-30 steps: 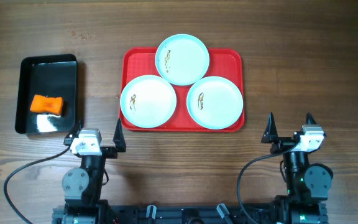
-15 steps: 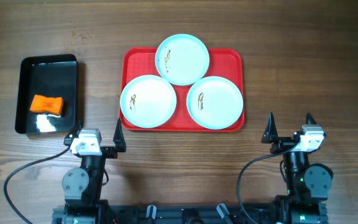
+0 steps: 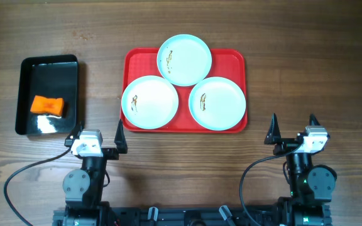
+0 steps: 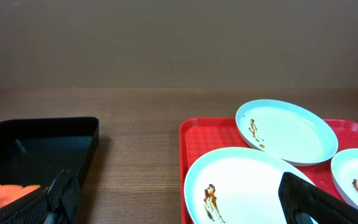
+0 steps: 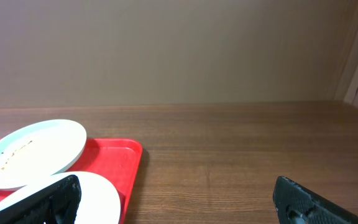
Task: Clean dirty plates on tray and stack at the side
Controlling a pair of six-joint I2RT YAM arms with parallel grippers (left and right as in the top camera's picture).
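The red tray (image 3: 233, 58) lies at the middle of the table and holds three pale plates, each with a small brown smear: one at the back (image 3: 184, 59), one front left (image 3: 150, 102), one front right (image 3: 217, 103). My left gripper (image 3: 99, 135) is open and empty, just in front of the tray's front left corner. My right gripper (image 3: 292, 129) is open and empty, in front of and right of the tray. The left wrist view shows the tray (image 4: 194, 140), the front left plate (image 4: 244, 186) and the back plate (image 4: 286, 130). The right wrist view shows the tray (image 5: 120, 155) and the back plate (image 5: 33, 152).
A glossy black bin (image 3: 73, 70) stands at the left with an orange sponge (image 3: 47, 105) in it. It also shows in the left wrist view (image 4: 48, 146), with the sponge (image 4: 5, 190) at its near end. Bare wood lies right of the tray.
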